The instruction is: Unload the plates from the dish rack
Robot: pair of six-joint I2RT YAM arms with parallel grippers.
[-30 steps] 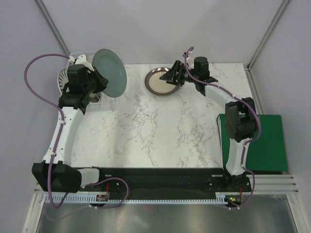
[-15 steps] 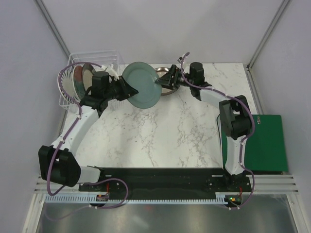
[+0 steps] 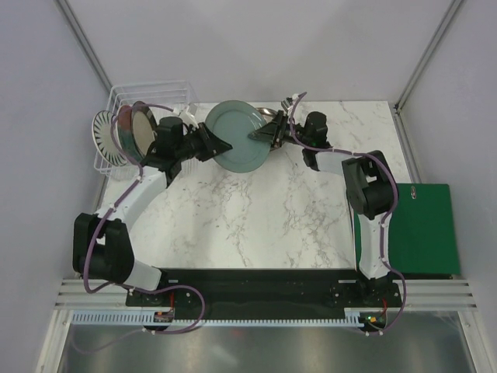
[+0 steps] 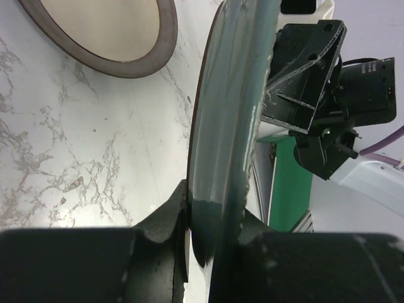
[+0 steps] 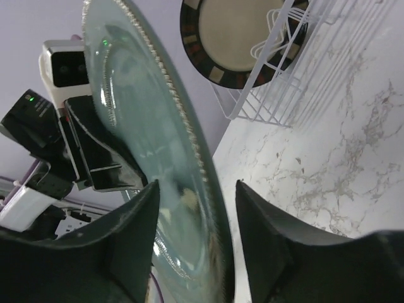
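Note:
My left gripper [image 3: 219, 146] is shut on the rim of the grey-teal plate [image 3: 239, 148] and holds it tilted above the back of the table; the left wrist view shows the plate [image 4: 221, 126] clamped between my fingers [image 4: 211, 221]. My right gripper [image 3: 260, 137] is open, its jaws astride the plate's opposite rim [image 5: 145, 126], with a gap beside the right finger [image 5: 265, 233]. The brown, beige-centred plate [image 4: 107, 31] lies flat on the table behind. The dish rack [image 3: 155, 87] at the back left holds the striped plate [image 3: 101, 130] and the black-rimmed cream plate [image 5: 240, 31].
A flat green board [image 3: 423, 229] lies at the right edge of the marble table. The rack's white wires [image 5: 297, 69] stand just beyond the held plate in the right wrist view. Grey walls close in the back and sides.
My left arm has carried the grey-teal plate from the rack rightwards to the middle back. My right gripper has moved left off the brown plate and now straddles the teal plate's rim.

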